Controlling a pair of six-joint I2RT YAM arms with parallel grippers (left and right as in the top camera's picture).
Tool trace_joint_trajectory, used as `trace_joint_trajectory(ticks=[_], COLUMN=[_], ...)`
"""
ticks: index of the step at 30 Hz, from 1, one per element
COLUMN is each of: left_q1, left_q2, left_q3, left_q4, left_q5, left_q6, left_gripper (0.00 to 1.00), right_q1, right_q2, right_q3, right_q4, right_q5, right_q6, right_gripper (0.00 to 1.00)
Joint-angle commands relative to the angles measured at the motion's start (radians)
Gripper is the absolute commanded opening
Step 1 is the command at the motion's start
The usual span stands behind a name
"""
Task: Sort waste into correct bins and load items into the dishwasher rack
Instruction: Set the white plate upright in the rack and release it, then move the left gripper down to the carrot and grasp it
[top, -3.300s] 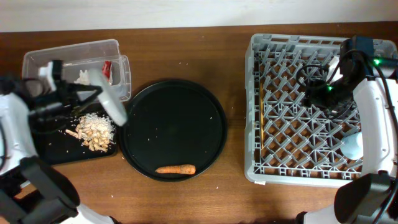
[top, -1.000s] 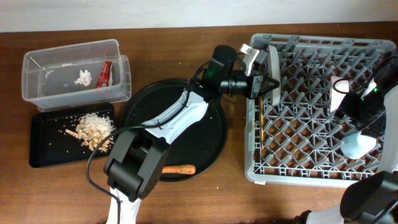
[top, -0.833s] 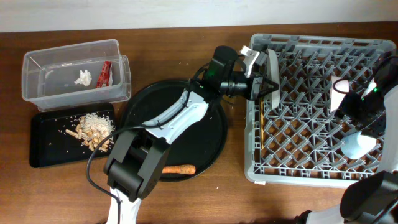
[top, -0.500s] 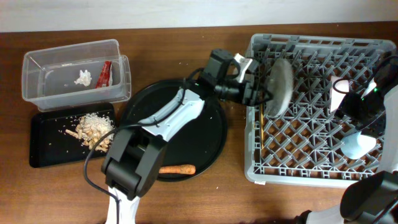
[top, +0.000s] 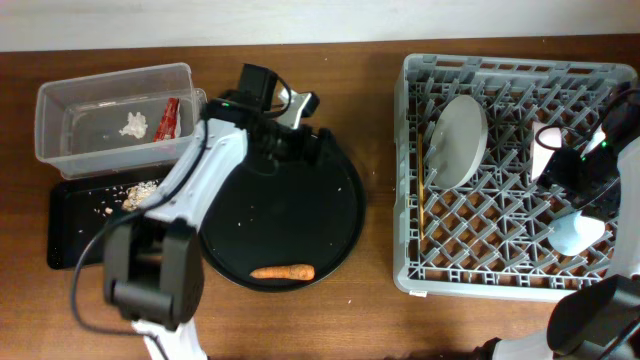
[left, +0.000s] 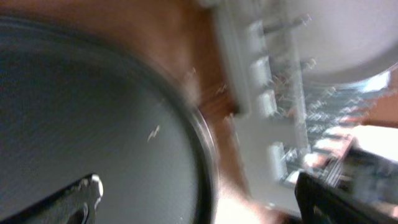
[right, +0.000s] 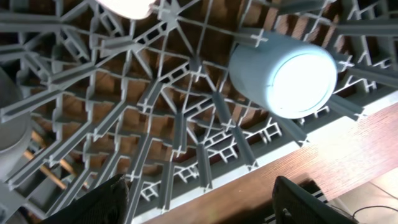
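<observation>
Brown wooden surface with a white wall along 12 o'clock, nothing fancy. As far as I can tell, the main thing left to sort is the orange carrot. It's lying flat at 6 o'clock on the big round black tray, well apart from everything else.

My guess on handling: light, stiff, won't squash. It's round and tapered though, so it'll want to roll or squirt out if you pinch near the thin end. I'd take it across the thicker middle with the fingers straddling it crosswise. The tips will have to get right down to the tray, since there's no gap under it.

It presumably belongs with the beige food scraps on the flat black tray at 9 o'clock. The clear tub at 10 o'clock already holds the red wrapper and white tissue.

Left claw hangs over the round tray's 12 o'clock part, fingers spread wide, nothing between them. The wrist view is blurry, but I can't see it touching anything.

Right claw is spread apart and empty too, hovering over the rack at 3 o'clock. The light-blue cup sits among the pegs just ahead of it.

Grey plate leans on edge in the pegs at the rack's 11 o'clock, and the chopsticks run along its 9 o'clock side
</observation>
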Motion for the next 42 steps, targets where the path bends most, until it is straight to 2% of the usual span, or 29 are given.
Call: trace_joint_trajectory(ticks=[1, 5, 9, 11, 13, 16, 17, 20, 21, 23, 26, 29, 34, 38, 42], left_q1=[0.005, 0.007, 0.014, 0.014, 0.014, 0.007, 0.003, -0.028, -0.039, -0.064, -0.096, -0.113, -0.117, -0.117, -0.116], left_q2=[-0.132, -0.153, -0.153, -0.153, -0.153, -0.153, -0.153, -0.153, -0.153, -0.153, -0.153, -0.153, -0.153, -0.153, -0.153], left_q3=[0.005, 0.005, 0.005, 0.005, 0.005, 0.001, -0.007, -0.076, -0.107, -0.184, -0.3, -0.391, -0.523, -0.569, -0.569], left_q4=[-0.198, -0.38, -0.43, -0.457, -0.502, -0.552, -0.573, -0.589, -0.58, -0.534, -0.497, -0.44, -0.207, -0.039, 0.051], left_q5=[-0.362, -0.366, -0.364, -0.298, -0.156, -0.13, -0.145, -0.33, -0.367, -0.384, -0.384, -0.361, -0.354, -0.355, -0.386], left_q6=[0.096, 0.093, -0.038, -0.134, -0.147, -0.174, -0.251, -0.643, -0.74, -0.859, -0.958, -0.994, -1.015, -1.015, -1.015], left_gripper=[0.99, 0.99, 0.99, 0.99, 0.99, 0.99, 0.99, 0.99, 0.99, 0.99, 0.99, 0.99, 0.99, 0.99, 0.99], right_q1=[0.0, 0.041, 0.14, 0.177, 0.196, 0.195, 0.195, 0.195, 0.195, 0.195, 0.195, 0.195, 0.195, 0.195, 0.195], right_q2=[-0.018, -0.019, -0.019, -0.019, -0.019, -0.019, -0.019, -0.019, -0.019, -0.019, -0.018, -0.018, -0.018, -0.018, -0.018], right_q3=[0.012, 0.013, 0.013, 0.013, 0.013, 0.013, 0.013, 0.013, 0.013, 0.012, 0.013, 0.012, 0.012, 0.012, 0.012], right_q4=[0.007, 0.012, 0.014, 0.02, 0.026, 0.026, 0.026, 0.026, 0.026, 0.026, 0.027, 0.027, 0.027, 0.026, 0.027], right_q5=[-0.064, -0.254, -0.278, -0.269, -0.269, -0.27, -0.27, -0.269, -0.269, -0.269, -0.269, -0.269, -0.27, -0.27, -0.27], right_q6=[-0.022, -0.169, -0.206, -0.207, -0.207, -0.206, -0.206, -0.206, -0.206, -0.207, -0.206, -0.206, -0.206, -0.206, -0.206], right_gripper=[0.74, 0.74, 0.74, 0.75, 0.75, 0.75, 0.75, 0.75, 0.75, 0.75, 0.75, 0.75, 0.75, 0.75, 0.75])
